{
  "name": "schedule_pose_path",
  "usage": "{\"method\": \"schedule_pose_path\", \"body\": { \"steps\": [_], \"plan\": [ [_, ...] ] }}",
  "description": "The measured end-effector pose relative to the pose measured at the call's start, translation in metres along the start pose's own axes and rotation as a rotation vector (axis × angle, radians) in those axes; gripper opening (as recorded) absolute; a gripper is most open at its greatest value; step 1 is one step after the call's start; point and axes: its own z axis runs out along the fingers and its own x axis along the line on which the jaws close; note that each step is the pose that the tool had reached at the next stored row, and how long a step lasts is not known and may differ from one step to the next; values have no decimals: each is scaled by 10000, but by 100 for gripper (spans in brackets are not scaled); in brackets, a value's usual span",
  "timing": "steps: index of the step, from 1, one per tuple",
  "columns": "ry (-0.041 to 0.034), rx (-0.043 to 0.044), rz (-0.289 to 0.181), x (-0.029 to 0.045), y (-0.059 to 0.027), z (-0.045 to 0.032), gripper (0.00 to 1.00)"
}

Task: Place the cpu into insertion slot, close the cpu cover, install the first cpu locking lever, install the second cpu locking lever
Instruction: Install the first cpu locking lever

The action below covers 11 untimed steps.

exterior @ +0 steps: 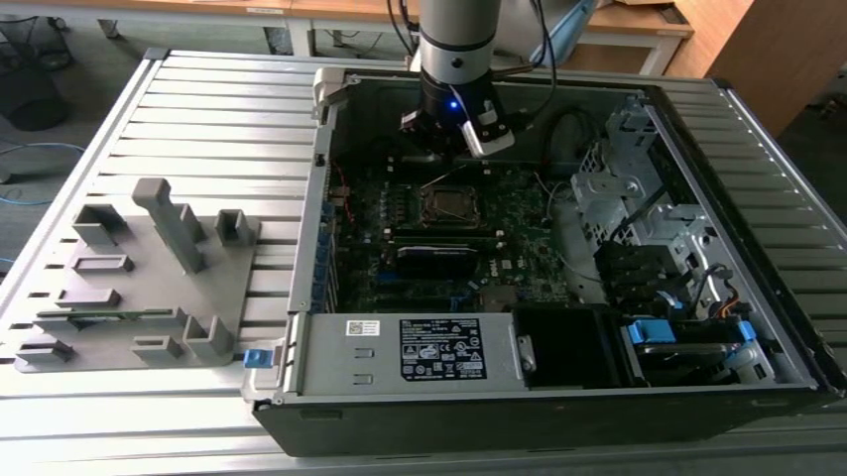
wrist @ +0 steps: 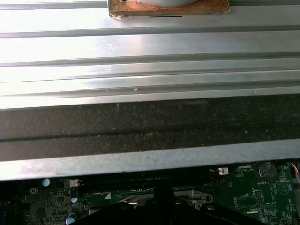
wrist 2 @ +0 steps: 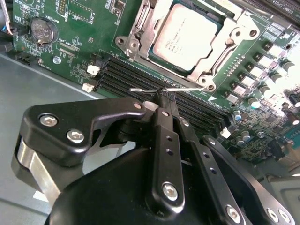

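Gripper fingers pinched shut on a thin wire locking lever. Just beyond the tips, cpu seated in insertion slot, cpu cover lying flat over it. Placement and cover apparently done; lever latching left, first or second impossible to tell.

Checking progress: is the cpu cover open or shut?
Shut: in the second wrist view the cpu cover lies flat, framing the cpu.
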Motion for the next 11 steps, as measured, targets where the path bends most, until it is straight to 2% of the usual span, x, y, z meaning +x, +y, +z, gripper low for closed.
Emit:
{"method": "schedule_pose_path", "body": {
  "steps": [11],
  "plan": [
    [-1, -1, 2, -46, -5, 58, 11]
  ]
}}
